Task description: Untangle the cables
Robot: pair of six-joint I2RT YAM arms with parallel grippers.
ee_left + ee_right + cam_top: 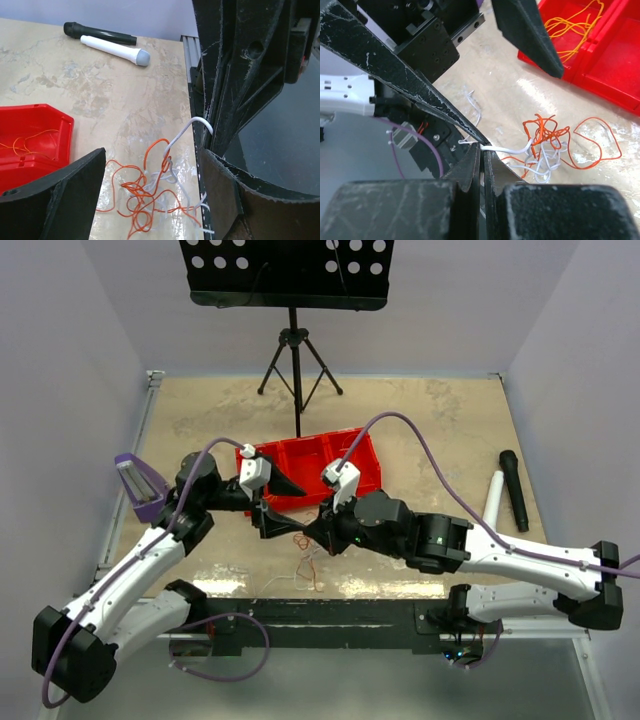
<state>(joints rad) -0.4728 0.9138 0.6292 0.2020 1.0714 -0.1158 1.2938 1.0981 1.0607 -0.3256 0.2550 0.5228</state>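
The cables are a small clump of orange and white wires lying near the table's front edge; they also show in the top view and the right wrist view. My left gripper is open, its fingers on either side of the clump and above it. My right gripper is shut on one white wire that leads up out of the clump. In the top view both grippers, left and right, meet just above the clump.
A red bin with thin yellow-orange wires in it stands just behind the grippers. A black microphone and a white one lie at the right. A music stand stands at the back.
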